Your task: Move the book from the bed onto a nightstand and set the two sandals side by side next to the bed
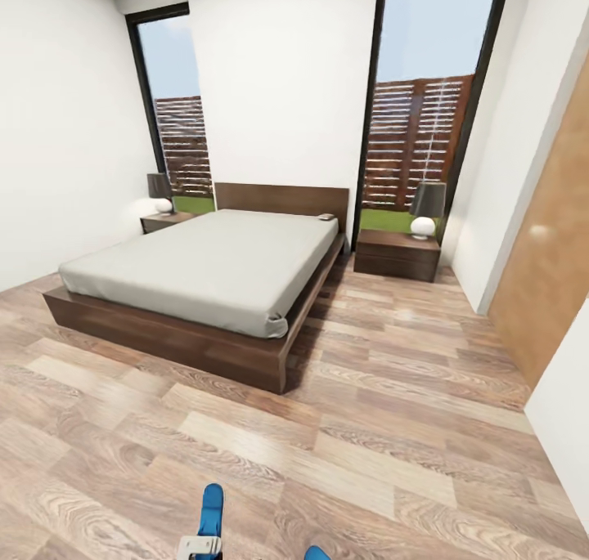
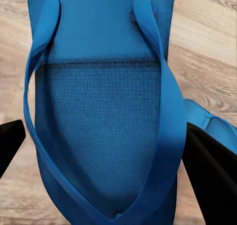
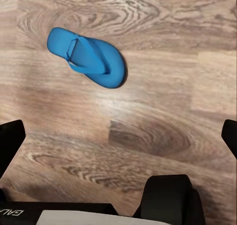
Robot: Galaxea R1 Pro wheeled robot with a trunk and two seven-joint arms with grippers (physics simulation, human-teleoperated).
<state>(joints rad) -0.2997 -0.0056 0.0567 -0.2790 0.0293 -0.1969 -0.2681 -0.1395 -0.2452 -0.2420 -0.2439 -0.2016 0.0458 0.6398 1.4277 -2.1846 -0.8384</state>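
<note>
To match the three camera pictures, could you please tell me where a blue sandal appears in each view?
Head view: blue shape at the bottom edge, possibly a sandal; too cropped to tell.
Left wrist view: near sandal close up, between the dark fingers.
Right wrist view: far sandal flat on the floor, beyond the open right end effector.
Shared landmark: wood-plank floor.
</note>
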